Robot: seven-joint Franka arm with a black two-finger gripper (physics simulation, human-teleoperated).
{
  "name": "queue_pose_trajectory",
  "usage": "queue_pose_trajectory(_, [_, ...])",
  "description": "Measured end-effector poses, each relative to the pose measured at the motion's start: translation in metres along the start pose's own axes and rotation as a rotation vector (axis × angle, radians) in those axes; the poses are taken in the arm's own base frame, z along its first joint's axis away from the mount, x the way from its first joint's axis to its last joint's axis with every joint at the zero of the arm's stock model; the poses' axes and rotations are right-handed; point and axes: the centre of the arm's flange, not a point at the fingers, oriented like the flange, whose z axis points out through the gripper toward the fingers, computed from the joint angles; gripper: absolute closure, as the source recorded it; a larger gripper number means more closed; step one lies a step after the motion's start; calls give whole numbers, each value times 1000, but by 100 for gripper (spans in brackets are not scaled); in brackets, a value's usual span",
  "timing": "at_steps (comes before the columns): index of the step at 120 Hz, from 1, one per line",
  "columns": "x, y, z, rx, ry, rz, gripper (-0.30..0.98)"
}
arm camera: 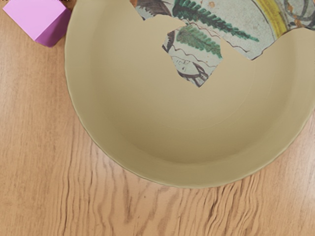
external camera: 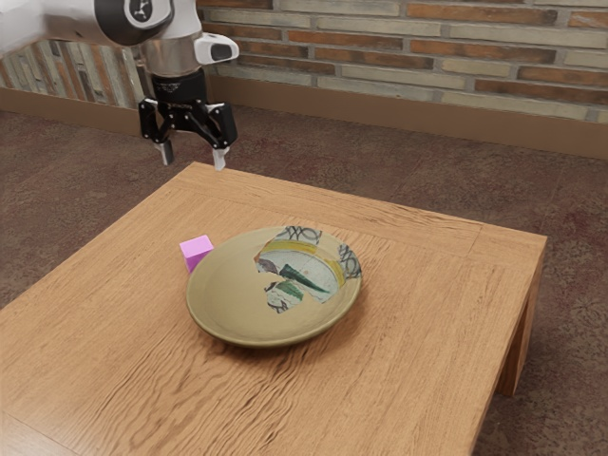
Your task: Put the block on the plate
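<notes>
High above the tabletop, toward the exterior view's upper left, my gripper (external camera: pixel 193 160) hangs with its two fingers spread apart and nothing between them. The pink block (external camera: pixel 197 252) rests on the table beside the plate's rim, and part of it is hidden behind the plate. The wide tan plate (external camera: pixel 228 294) has a painted patch of yellow, green and white. In the wrist view the plate (arm camera: pixel 197 142) lies below my hand, with the pink block (arm camera: pixel 38 19) just outside its rim.
The wooden table (external camera: pixel 418 380) carries both things. Its far edge and corner lie near the gripper in the exterior view, and a brick wall (external camera: pixel 408 57) stands beyond the dark floor.
</notes>
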Motion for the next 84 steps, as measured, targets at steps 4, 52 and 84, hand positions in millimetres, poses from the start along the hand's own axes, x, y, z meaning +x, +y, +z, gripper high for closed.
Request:
queue_pose_trajectory(4, [0,0,0,0,0,3,0])
queue_pose_trajectory(52, [41,-44,41,-36,-69,-263,0])
queue_pose_trajectory(84, [84,-58,84,-9,-123,-730,0])
